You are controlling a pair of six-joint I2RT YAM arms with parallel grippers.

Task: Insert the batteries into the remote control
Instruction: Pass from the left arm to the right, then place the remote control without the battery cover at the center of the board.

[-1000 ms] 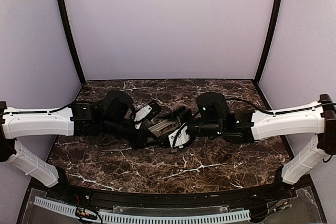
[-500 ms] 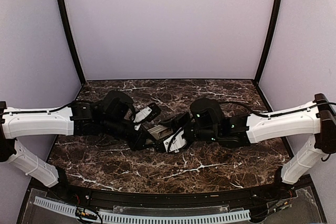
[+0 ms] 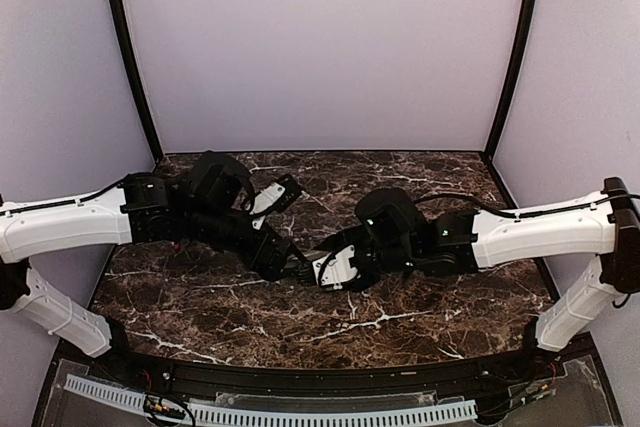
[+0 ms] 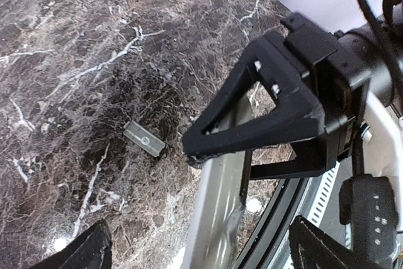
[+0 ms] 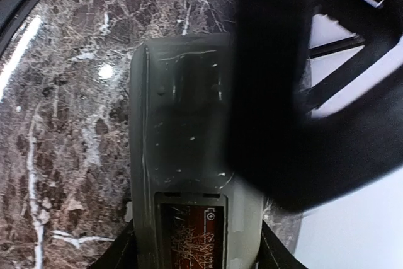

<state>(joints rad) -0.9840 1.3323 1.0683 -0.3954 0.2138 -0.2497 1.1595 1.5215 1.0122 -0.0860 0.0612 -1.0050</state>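
My right claw (image 5: 195, 256) grasps the slim light grey plastic remote control (image 5: 182, 137), compartment (image 5: 189, 92) open mid-frame; left claw (image 4: 204, 247) released; loading not yet done, I judge.

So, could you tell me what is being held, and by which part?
The right gripper clamps the remote control by its long sides, beside the battery bay; left gripper holds nothing.

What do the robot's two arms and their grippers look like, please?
Both the left arm and right arm have white shell links, black wrist joints and thin black cables along the top. The left gripper and right gripper are black with white plates; their fingers are hollow triangular frames.
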